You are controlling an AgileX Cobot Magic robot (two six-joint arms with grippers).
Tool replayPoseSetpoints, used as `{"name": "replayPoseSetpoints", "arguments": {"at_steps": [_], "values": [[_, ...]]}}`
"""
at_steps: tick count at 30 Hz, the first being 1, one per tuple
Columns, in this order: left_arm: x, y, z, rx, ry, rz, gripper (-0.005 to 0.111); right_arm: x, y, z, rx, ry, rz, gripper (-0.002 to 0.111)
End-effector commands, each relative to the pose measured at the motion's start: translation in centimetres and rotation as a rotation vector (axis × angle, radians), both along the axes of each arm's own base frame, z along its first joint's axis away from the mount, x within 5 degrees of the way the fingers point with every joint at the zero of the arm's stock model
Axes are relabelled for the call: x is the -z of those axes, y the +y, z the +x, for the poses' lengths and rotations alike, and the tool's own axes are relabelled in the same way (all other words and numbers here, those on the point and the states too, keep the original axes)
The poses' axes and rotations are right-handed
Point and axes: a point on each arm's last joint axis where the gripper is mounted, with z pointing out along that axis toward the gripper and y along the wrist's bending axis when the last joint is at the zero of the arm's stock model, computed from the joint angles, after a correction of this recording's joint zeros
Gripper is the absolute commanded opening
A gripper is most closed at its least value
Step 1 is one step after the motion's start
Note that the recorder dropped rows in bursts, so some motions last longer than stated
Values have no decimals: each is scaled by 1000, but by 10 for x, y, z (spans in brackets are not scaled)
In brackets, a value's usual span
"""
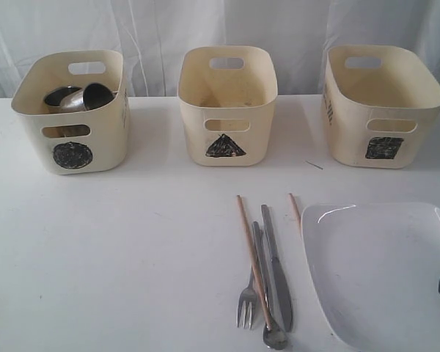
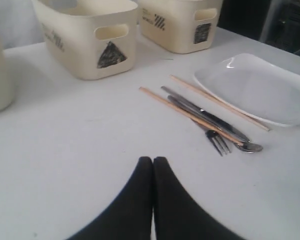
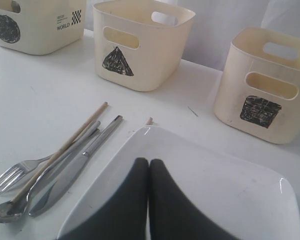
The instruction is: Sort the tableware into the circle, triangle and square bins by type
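Sorting partway: steel cups (image 1: 88, 96) sit in circle bin (image 1: 72, 143); cutlery (image 1: 277, 268), 2 chopsticks (image 1: 250, 248) lie beside plate (image 1: 385, 271), likely for triangle bin (image 1: 227, 110). Left gripper (image 2: 153, 162), right gripper (image 3: 149, 165) clenched, empty; right poised over plate.

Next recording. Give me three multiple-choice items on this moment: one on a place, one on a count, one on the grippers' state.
1. Where are the steel mugs? A in the circle bin; B on the table; C in the right gripper.
2. How many wooden chopsticks lie on the table? A one; B two; C four.
3. How do the left gripper and the right gripper stand? A both open; B both shut, empty; C both holding something.
Key: 1 A, they show above that bin's rim. 2 B, one crosses the spoon, one lies at the edge of the white plate. 3 B, each wrist view shows the jaws pressed together, nothing between.
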Motion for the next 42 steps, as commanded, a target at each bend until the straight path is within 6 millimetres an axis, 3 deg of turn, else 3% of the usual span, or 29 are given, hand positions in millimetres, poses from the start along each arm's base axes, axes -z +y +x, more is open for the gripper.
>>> {"name": "replayPoseSetpoints", "arguments": {"at_steps": [1,12,42], "values": [[7,8,5,-132,112,-44,0,1,0,0,6,-11,3,0],[19,20,18,-307,29,-56,0,1,0,0,6,-11,3,0],[25,21,18,-304,41,-9,0,1,-1,0,7,-17,-18,0]]}}
